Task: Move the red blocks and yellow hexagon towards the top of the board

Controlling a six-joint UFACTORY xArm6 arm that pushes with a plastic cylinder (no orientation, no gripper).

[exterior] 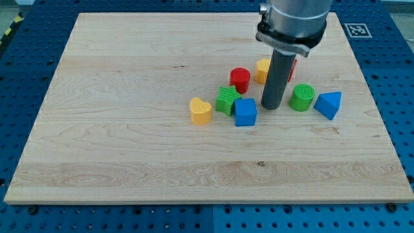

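My tip (272, 107) rests on the bench (129, 142), a bare rod with no end effector to open or close. Ribbed red cylinder (240, 79) stands up-left of it; yellow hexagon (262, 70) and another red block (293, 68) peek from behind the rod.

Rod (278, 71) hides edge of yellow hexagon (261, 68), most of red block (293, 67)
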